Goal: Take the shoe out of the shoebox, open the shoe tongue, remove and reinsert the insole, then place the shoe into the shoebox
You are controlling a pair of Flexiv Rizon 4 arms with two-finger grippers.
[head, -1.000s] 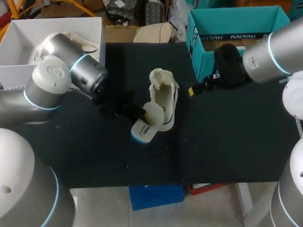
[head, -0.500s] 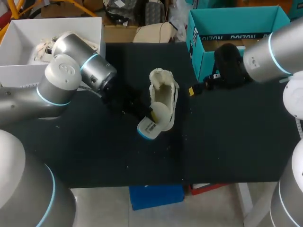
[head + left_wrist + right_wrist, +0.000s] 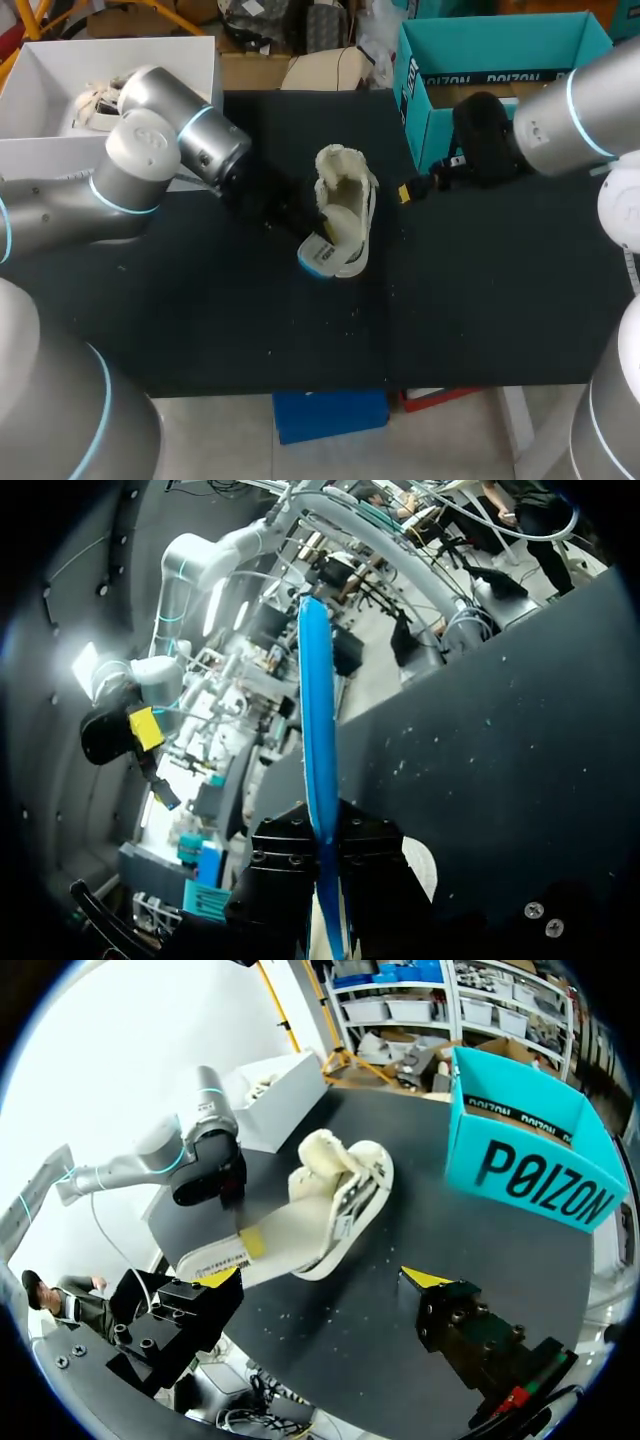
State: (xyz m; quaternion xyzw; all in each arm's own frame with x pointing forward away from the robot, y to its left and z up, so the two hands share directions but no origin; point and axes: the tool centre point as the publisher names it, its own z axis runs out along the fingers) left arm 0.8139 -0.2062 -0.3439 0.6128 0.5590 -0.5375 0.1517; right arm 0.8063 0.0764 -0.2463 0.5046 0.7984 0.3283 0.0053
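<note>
Step in hand, as judged: insole work, with neither pulling out nor feeding back ruled out.

At the heel end of the cream-white low sneaker (image 3: 347,195) (image 3: 345,1175), lying on the black table (image 3: 200,330): left gripper (image 3: 300,228) (image 3: 325,865), clenched on the flat cream insole with the blue underside (image 3: 322,250) (image 3: 318,730) (image 3: 265,1245). In the left wrist view, blue edge pinched between the black finger blocks. Insole heel sticking out past the sneaker's heel, fore part lying in the opening, tongue folded up at the toe end.

To do it well: keep the insole in line with the sneaker's length, low and flat. Avoid twisting, or risk buckling the edge against the collar. Expect the sneaker to slide, since nothing pins it. Bring the other arm in to brace the toe if it drags.

Well apart from the sneaker on its right: right gripper (image 3: 410,190) (image 3: 322,1280), released, yellow tips spread wide, holding nothing.

Containers. Far left of the sneaker: open white cardboard box (image 3: 40,55) (image 3: 285,1085), a second pale shoe (image 3: 95,100) inside. Right of the sneaker, beyond the right gripper: open teal cardboard shoebox (image 3: 500,45) (image 3: 520,1160), floor partly hidden by the right arm, contents not discernible.
</note>
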